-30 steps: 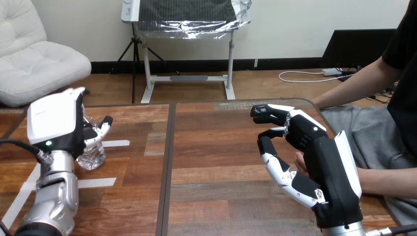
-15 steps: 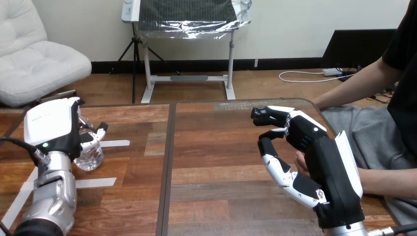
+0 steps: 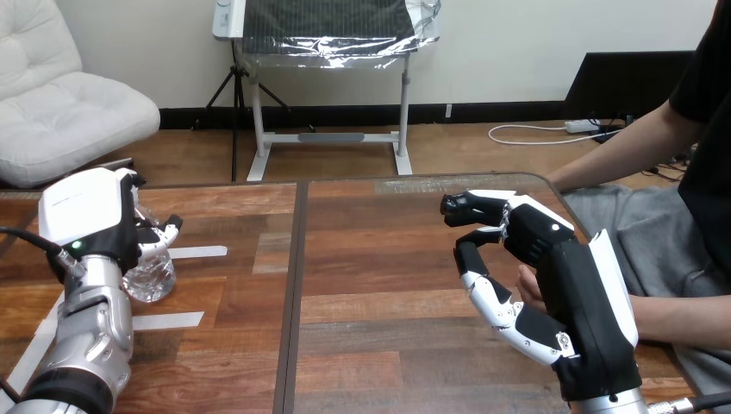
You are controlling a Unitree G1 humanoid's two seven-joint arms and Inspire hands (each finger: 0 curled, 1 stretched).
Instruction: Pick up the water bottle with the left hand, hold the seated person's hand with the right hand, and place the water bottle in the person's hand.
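The wooden table [image 3: 379, 362] is split by a dark seam [image 3: 294, 285] that runs from its far edge to its near edge, and everything sits to one side or the other of that seam. Well to the right of the seam, the robot's right arm rises from the near edge and ends in the right hand [image 3: 565, 276], its white-shelled back turned away from the seam. The person's forearm [image 3: 681, 315] reaches in from still farther right of the seam, and the person's hand [image 3: 527, 286] peeks out against the palm side of the right hand, touching it. Whether the right hand grasps the person's hand cannot be told. Well to the left of the seam, the silver left forearm [image 3: 86, 345] carries the left hand [image 3: 86, 216], whose fingers [image 3: 160, 236] are curled round the clear, crumpled water bottle [image 3: 148, 280]. White tape strips [image 3: 196, 252] lie on the wood between the bottle and the seam
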